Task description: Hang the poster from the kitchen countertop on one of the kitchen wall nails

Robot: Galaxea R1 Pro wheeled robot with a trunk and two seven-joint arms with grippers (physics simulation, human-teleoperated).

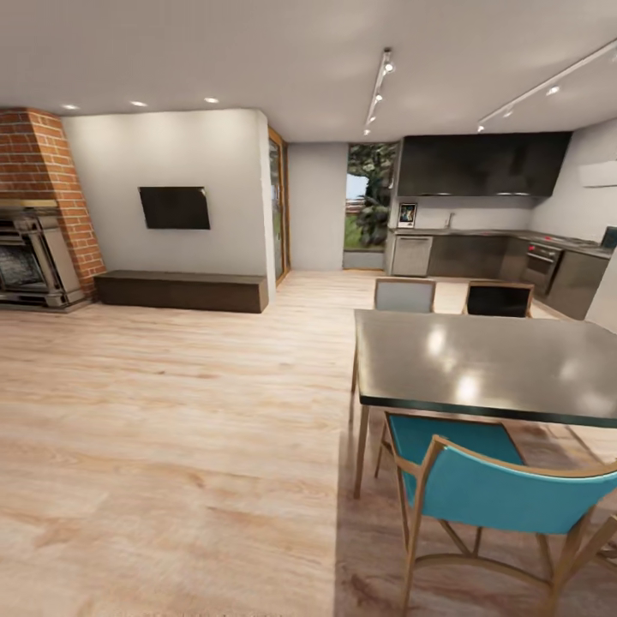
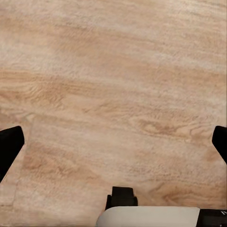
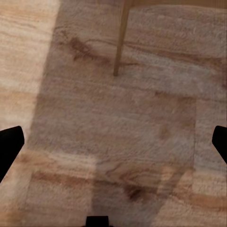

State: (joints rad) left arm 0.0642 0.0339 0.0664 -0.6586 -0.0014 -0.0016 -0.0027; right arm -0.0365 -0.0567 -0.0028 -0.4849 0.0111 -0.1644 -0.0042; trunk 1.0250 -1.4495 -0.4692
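Note:
Far across the room, the poster [image 1: 407,214] is a small portrait rectangle standing on the kitchen countertop [image 1: 480,231] against the back wall. The wall nail is too small to make out from here. In the left wrist view my left gripper [image 2: 113,146] is open, its black fingers [image 2: 9,146] spread wide over bare wooden floor. My right gripper [image 3: 113,146] is open too, with one dark fingertip [image 3: 9,146] at each side, above shaded floor near a wooden table leg [image 3: 120,40]. Neither holds anything.
A dark square dining table [image 1: 488,356] stands close on the right, with a teal chair [image 1: 488,488] in front and two chairs [image 1: 404,296] behind. Open wooden floor [image 1: 171,411] stretches left, toward a brick fireplace [image 1: 38,223], a low bench [image 1: 182,290] and a wall television [image 1: 175,208].

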